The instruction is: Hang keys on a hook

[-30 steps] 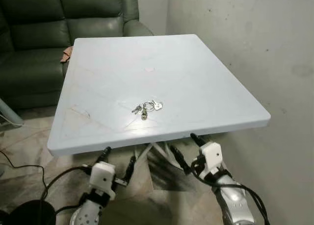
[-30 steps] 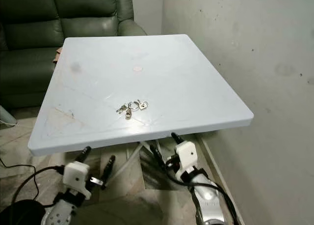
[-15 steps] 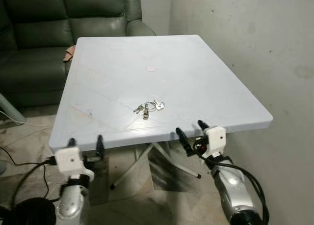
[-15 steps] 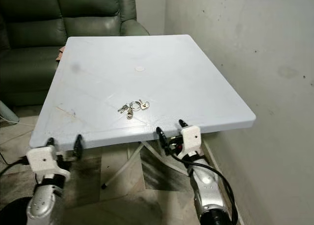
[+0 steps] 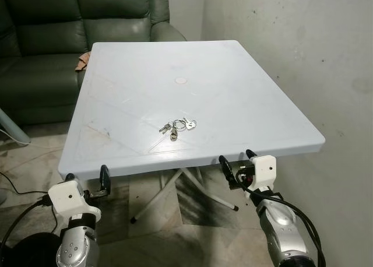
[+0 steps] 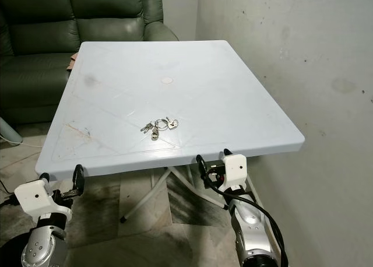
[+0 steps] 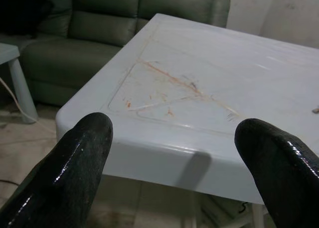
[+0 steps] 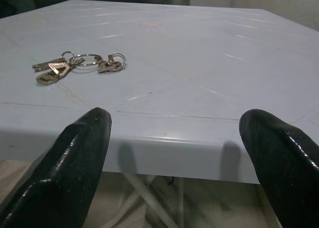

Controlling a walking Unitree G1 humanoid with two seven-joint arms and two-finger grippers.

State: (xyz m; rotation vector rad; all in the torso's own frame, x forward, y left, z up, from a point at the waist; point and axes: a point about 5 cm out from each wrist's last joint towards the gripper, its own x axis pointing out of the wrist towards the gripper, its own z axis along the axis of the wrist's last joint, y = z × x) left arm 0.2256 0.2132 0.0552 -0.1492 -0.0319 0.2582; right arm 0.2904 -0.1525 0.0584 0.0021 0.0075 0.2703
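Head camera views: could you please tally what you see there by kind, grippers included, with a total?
Key bunch: 1
White table: 1
Green sofa: 1
Grippers: 2, the left gripper and the right gripper, both open at the table's near edge
Total: 5

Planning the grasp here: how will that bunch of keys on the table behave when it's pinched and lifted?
The keys are several small metal pieces on linked rings, so they will probably dangle and swing rather than stay rigid. Lying flat on the smooth white table, they may slide when nudged. They look light, and unlikely to roll.
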